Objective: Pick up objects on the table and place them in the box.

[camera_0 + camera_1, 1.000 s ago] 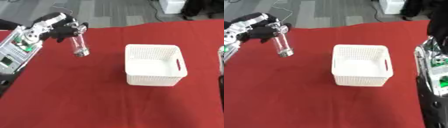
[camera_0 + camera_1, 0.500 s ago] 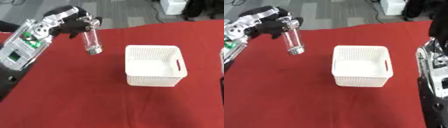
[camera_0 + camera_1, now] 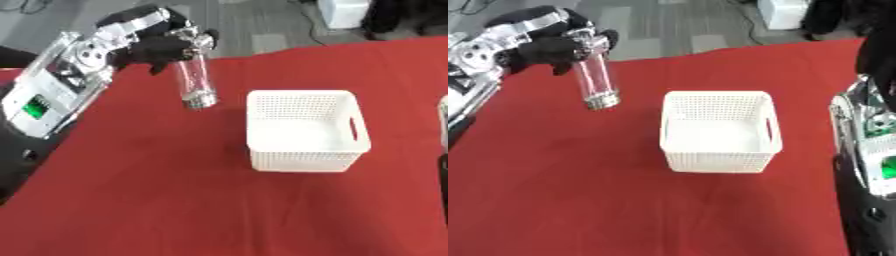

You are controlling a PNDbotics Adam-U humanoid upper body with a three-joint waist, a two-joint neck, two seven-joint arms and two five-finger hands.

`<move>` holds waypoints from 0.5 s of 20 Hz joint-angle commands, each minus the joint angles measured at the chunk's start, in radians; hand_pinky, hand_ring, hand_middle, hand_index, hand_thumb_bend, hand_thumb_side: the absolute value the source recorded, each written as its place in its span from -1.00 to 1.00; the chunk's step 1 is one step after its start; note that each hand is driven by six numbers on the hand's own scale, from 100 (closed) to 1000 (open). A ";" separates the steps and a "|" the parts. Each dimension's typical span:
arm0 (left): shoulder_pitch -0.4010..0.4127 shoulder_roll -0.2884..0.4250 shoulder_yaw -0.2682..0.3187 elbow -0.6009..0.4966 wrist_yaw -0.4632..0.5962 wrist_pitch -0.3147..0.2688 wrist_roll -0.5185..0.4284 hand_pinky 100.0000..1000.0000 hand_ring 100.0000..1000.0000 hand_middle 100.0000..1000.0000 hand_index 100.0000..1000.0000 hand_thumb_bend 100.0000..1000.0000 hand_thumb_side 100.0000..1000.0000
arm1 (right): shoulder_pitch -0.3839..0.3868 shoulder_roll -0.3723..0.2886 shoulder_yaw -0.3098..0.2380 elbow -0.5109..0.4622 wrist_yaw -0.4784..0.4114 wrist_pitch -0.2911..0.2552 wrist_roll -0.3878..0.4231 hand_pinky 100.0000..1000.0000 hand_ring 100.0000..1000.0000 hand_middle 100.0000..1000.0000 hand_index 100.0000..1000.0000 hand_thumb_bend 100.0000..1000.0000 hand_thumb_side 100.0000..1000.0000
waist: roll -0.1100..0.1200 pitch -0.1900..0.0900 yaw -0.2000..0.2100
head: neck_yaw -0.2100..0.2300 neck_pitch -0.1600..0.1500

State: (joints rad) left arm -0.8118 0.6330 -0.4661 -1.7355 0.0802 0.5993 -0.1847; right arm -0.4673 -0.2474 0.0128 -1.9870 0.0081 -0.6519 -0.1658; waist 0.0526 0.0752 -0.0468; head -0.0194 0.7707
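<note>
Clear plastic bottle (image 3: pixel 194 76), gripped by curled left hand (image 3: pixel 162 46) fingers at upper left, has moved rightward toward white basket (image 3: pixel 304 129).

I see a clear, tube-like bottle (image 3: pixel 194 80) held up off the red table (image 3: pixel 157 190), hanging nearly upright with its upper end wrapped in the curled fingers of my left hand (image 3: pixel 157 46) and its lower, capped-looking end pointing down, tilted slightly toward the box. The box (image 3: pixel 304 131) is a white perforated plastic basket with a slot handle in its right wall, standing upright and open on the cloth, and I can see nothing in it. The bottle hangs just left of the box's left rim, apart from it.
</note>
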 commanded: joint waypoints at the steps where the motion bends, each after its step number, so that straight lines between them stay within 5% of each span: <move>1: -0.032 0.001 0.003 -0.026 0.006 0.004 0.001 -1.00 -1.00 -1.00 -0.80 -1.00 0.16 | -0.027 0.006 0.008 -0.013 0.008 0.022 0.044 -0.49 -0.48 -0.49 -0.08 -1.00 0.95 | 0.001 -0.013 -0.006 | 0.012 -0.001; 10: -0.057 -0.020 -0.025 -0.039 -0.031 -0.026 0.000 -1.00 -1.00 -1.00 -0.81 -1.00 0.17 | -0.052 0.030 0.015 -0.013 0.001 0.044 0.111 -0.50 -0.48 -0.50 -0.09 -1.00 0.95 | 0.012 -0.001 -0.032 | 0.015 -0.001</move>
State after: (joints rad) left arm -0.8422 0.6064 -0.4952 -1.7571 0.0609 0.5834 -0.1857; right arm -0.5022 -0.2146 0.0246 -1.9871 0.0111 -0.6102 -0.0645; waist 0.0669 0.0850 -0.0802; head -0.0134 0.7707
